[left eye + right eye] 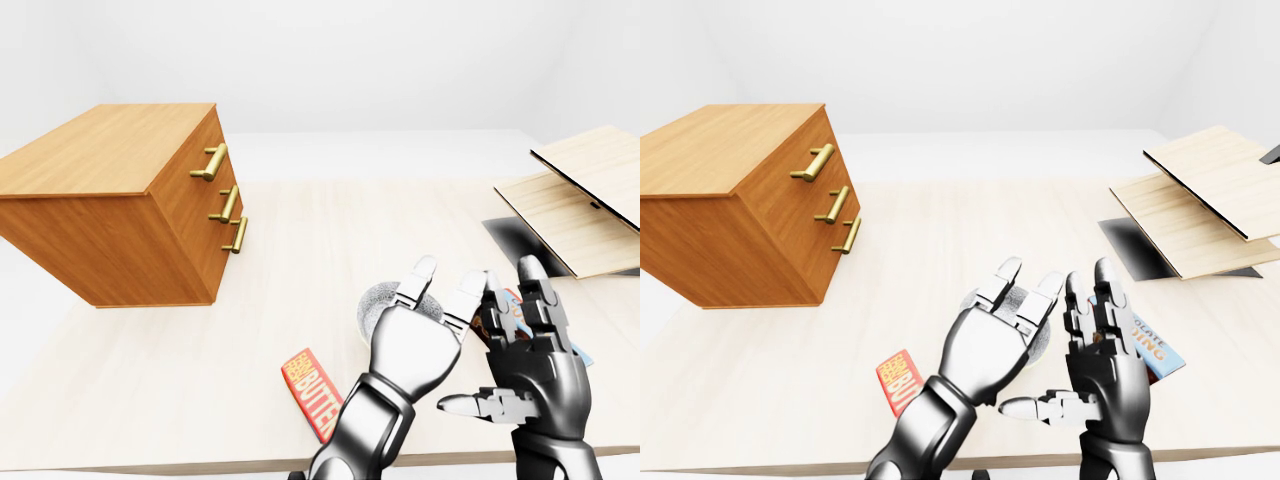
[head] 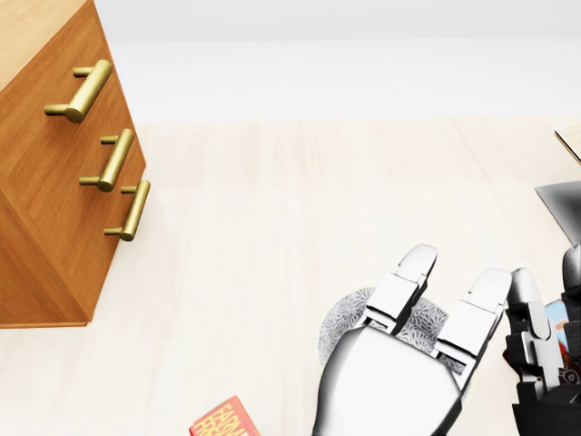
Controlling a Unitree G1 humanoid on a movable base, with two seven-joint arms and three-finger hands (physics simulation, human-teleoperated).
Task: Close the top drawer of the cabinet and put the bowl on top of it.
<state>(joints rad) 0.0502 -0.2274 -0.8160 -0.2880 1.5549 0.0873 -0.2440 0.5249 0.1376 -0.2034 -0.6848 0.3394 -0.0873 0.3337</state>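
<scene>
On the counter's (image 1: 300, 250) near side, the bowl (image 2: 349, 320) lies under the left robot hand (image 2: 390, 381), its fingers open above it, not gripping; the right robot hand (image 1: 530, 365) stands just right, fingers spread. Far left sits the cabinet (image 1: 120, 200), well apart.

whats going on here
A humanoid robot is reaching for a grey patterned bowl on a pale table. Its left hand hangs open over the bowl, not closed on it, and its right hand stands open just to the right. The wooden cabinet sits at the left-eye view's left; its top drawer looks flush with the others. The bowl is not yet lifted.
</scene>
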